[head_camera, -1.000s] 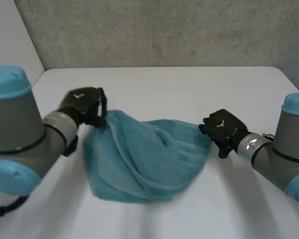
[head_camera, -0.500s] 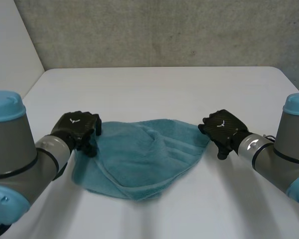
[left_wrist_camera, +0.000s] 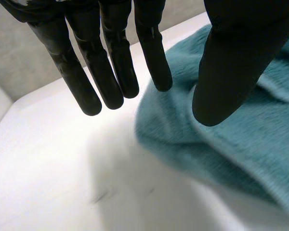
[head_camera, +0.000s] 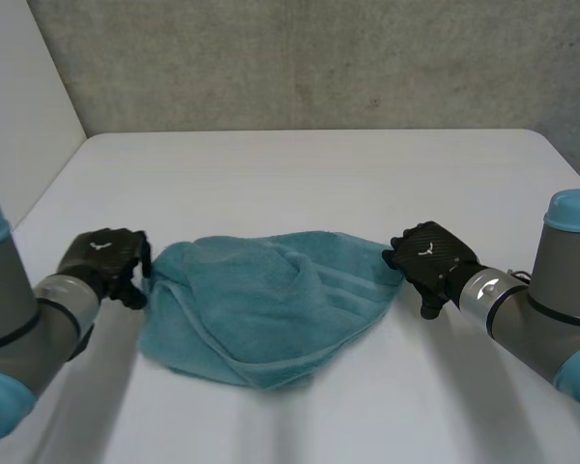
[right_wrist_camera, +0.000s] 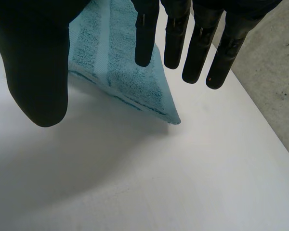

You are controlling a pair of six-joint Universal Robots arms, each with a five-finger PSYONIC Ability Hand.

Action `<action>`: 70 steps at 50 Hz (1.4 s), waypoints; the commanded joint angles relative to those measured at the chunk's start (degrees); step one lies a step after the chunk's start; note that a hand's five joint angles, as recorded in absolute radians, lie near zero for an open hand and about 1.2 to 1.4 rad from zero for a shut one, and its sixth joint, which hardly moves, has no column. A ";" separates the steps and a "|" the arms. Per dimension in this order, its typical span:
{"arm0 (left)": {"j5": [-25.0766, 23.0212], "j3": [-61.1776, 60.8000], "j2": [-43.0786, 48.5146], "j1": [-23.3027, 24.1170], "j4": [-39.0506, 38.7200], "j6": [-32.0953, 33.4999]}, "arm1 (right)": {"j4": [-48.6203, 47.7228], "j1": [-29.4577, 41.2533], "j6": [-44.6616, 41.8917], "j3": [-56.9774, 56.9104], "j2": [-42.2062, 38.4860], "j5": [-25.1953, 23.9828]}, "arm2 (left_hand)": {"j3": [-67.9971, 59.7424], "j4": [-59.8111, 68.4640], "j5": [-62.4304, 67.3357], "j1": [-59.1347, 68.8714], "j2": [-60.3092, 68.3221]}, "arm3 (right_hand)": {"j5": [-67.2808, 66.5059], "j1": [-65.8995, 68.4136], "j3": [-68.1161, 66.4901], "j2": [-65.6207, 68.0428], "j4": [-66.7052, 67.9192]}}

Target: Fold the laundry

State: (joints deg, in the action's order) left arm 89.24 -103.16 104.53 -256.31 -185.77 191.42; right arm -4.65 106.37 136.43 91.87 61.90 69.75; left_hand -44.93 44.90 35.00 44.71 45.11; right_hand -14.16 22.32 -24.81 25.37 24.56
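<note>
A: Eyes on the left robot hand — matte black all over, with a small white mark on its back.

B: Same on the right robot hand, black shell and the same white mark.

A: Up close the left fingers are slim black rods with rounded tips, and the thumb is far thicker and blunter.

B: The right fingers match them, dark and glossy. Behind that hand there's a silver-grey wrist ring with a white marking.

A: Then the right arm — a fat grey cylinder with a light-blue cap.

B: The left arm is the same grey, with light-blue ends.
</note>
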 commanded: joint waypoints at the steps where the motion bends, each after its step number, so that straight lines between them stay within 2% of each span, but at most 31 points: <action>1: -0.73 -1.78 -0.91 -4.46 1.02 -0.53 | -0.09 0.07 -0.11 -0.03 -0.02 0.12 | -5.49 5.52 5.42 5.71 5.30 | -0.56 2.40 0.09 -0.66 0.15; 6: -2.31 -2.40 -0.64 -4.37 1.55 -1.31 | -0.09 0.16 -0.38 0.06 -0.11 0.30 | -5.49 5.52 5.42 5.71 5.30 | -0.56 2.40 0.09 -0.66 0.15; 10: -5.39 -1.88 -0.29 -3.85 1.46 -4.56 | -0.09 0.16 -0.47 0.32 -0.11 0.30 | -0.62 0.65 0.55 0.84 0.43 | -0.56 2.40 0.09 -0.66 0.15; 15: -7.85 -1.17 0.06 -3.41 1.72 -9.04 | -0.18 0.16 -0.47 0.41 -0.11 0.30 | -1.12 1.14 1.04 1.34 0.93 | -0.56 2.40 0.09 -0.66 0.15; 22: -7.85 0.50 1.55 -0.51 1.81 -10.81 | -0.18 0.16 -0.55 0.41 -0.20 0.39 | -1.62 1.65 1.55 1.84 1.44 | -0.39 2.23 0.26 -0.82 -0.01; 36: -7.68 2.08 5.68 -0.16 1.55 -10.11 | -0.18 0.24 -0.55 0.59 -0.29 0.48 | -1.79 1.81 1.71 2.00 1.60 | -0.56 2.40 0.09 -0.66 0.15; 40: -7.68 2.08 6.04 -0.07 1.46 -10.11 | -0.18 0.24 -0.55 0.59 -0.29 0.39 | -11.21 11.24 11.14 11.43 11.02 | -0.56 2.40 0.09 -0.66 0.15; 41: -7.68 1.91 6.04 0.11 1.20 -10.11 | -0.27 0.24 -0.55 0.59 -0.29 0.39 | -19.87 19.90 19.80 20.09 19.68 | -0.56 2.40 0.09 -0.66 0.15; 45: -7.85 1.99 6.04 0.90 1.11 -10.19 | -0.18 0.24 -0.47 0.50 -0.20 0.48 | -35.04 35.07 34.97 35.26 34.85 | -0.73 2.56 -0.07 -0.49 0.32; 48: -8.12 2.08 5.78 1.77 1.11 -10.19 | -0.18 0.24 0.23 0.06 -0.20 0.74 | -35.07 35.10 35.00 35.29 34.89 | -1.40 3.23 -0.74 0.18 0.99; 52: -8.03 2.43 4.72 2.92 1.37 -10.19 | 0.96 0.07 1.46 -0.99 0.06 0.92 | -35.07 35.10 35.00 35.29 34.89 | -1.73 3.57 -1.08 0.52 1.33; 55: -7.85 2.43 0.69 2.83 1.64 -10.02 | 2.71 -0.02 4.18 -1.96 0.15 0.92 | -35.07 35.10 35.00 35.29 34.89 | -2.07 3.91 -1.42 0.86 1.67; 62: -7.94 2.87 -10.30 1.34 1.72 -9.40 | 13.27 -0.28 13.42 -5.92 0.24 -0.84 | -35.07 35.10 35.00 35.29 34.89 | -3.76 5.59 -3.10 2.54 3.35; 64: -8.03 2.87 -12.41 0.99 1.90 -9.32 | 15.89 -0.28 15.43 -6.70 0.24 -2.59 | -35.07 35.10 35.00 35.29 34.89 | -3.76 5.59 -3.10 2.54 3.35; 70: -8.20 2.26 -17.78 1.07 2.07 -9.31 | 15.99 0.42 19.13 -6.62 -0.20 -8.05 | -35.07 35.10 35.00 35.29 34.89 | -3.76 5.59 -3.10 2.54 3.35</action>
State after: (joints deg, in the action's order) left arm 81.21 -100.44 91.70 -255.15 -183.88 182.04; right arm 10.35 106.22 152.02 85.41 62.10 66.54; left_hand -68.19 68.27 56.09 64.56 68.50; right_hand -14.01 22.32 -24.66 25.37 24.26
